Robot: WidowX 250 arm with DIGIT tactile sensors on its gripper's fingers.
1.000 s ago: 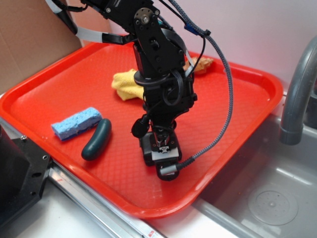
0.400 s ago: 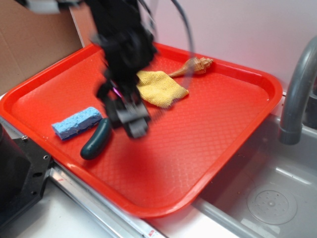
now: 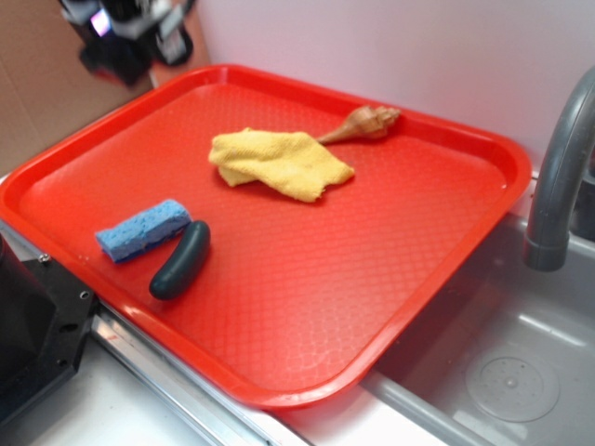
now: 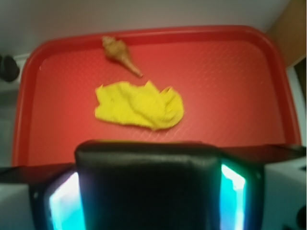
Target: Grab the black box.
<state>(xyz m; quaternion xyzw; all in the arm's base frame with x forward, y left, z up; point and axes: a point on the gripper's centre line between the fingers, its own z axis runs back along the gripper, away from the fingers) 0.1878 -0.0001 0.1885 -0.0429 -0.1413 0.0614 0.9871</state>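
Observation:
The black box (image 4: 148, 187) fills the lower middle of the wrist view, held between my two fingers (image 4: 62, 203), whose pads glow cyan on either side of it. My gripper (image 4: 148, 201) is shut on the box, high above the red tray (image 4: 230, 72). In the exterior view the gripper (image 3: 130, 32) is a blurred dark shape at the top left corner, above the tray's far left edge; the box cannot be made out there.
On the tray (image 3: 390, 232) lie a yellow cloth (image 3: 279, 163), a brown shell (image 3: 367, 123), a blue sponge (image 3: 141, 229) and a dark teal cucumber-like object (image 3: 181, 260). A grey tap (image 3: 558, 186) and a sink (image 3: 502, 372) stand at the right.
The gripper has lifted off the tray's front middle with the black box and swung up to the far left corner. The yellow cloth and shell are uncovered.

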